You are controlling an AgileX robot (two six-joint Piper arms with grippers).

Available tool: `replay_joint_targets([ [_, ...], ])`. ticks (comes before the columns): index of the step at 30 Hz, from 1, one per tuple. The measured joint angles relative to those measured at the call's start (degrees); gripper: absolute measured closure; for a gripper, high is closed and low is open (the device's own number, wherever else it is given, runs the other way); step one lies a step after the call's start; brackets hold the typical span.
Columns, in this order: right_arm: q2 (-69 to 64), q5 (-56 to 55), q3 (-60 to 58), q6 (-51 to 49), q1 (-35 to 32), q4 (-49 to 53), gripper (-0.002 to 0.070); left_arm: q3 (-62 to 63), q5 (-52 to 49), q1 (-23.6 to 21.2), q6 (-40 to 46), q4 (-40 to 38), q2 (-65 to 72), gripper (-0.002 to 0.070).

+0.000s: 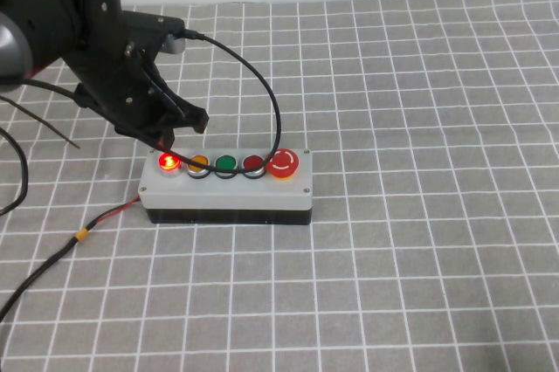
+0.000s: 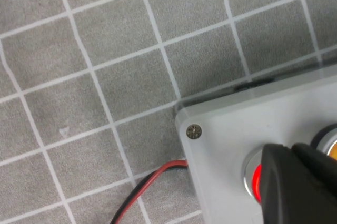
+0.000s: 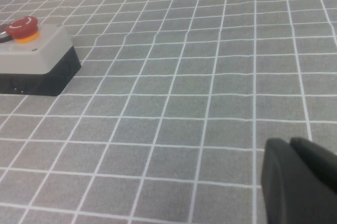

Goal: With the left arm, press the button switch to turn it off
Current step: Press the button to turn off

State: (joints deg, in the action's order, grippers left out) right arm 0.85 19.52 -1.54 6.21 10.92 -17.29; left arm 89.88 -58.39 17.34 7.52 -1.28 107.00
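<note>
Your worktop [image 1: 437, 84] is one grey cloth with a white grid, and it carries everything here. Your left arm [image 1: 61, 31] is the biggest thing on it: it reaches in from the far left and slopes down toward the box, with one thin black cable [image 1: 262, 84] looping from the wrist over to the box top. The left hand [image 1: 166, 138] is pinched closed, gripping nothing, its tip right at the lit red button [image 1: 166, 162]; you cannot tell whether it touches the button.

The button switch [image 1: 227, 187] lies directly beneath and just in front of that hand, stretching away to the hand's right. You have one box with five buttons in a row: the lit red one under the fingertips, then yellow [image 1: 198, 163], green [image 1: 225, 163], red [image 1: 253, 162] and one large red mushroom [image 1: 284, 163] farthest from the hand. One red wire [image 1: 109, 215] leaves the box end nearest the hand.

Your right hand [image 3: 300, 182] hovers low over bare cloth, well apart from the box's mushroom end; it is closed and empty.
</note>
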Motion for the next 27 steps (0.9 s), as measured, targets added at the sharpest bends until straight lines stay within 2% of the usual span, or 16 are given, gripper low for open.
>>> replay_joint_targets([
  [27, 0.0, 0.0, 0.0, 0.0, 0.0, 0.0, 0.0694, 1.3, -2.8, 0.0, 0.0, 0.0, 2.9, 0.0678],
])
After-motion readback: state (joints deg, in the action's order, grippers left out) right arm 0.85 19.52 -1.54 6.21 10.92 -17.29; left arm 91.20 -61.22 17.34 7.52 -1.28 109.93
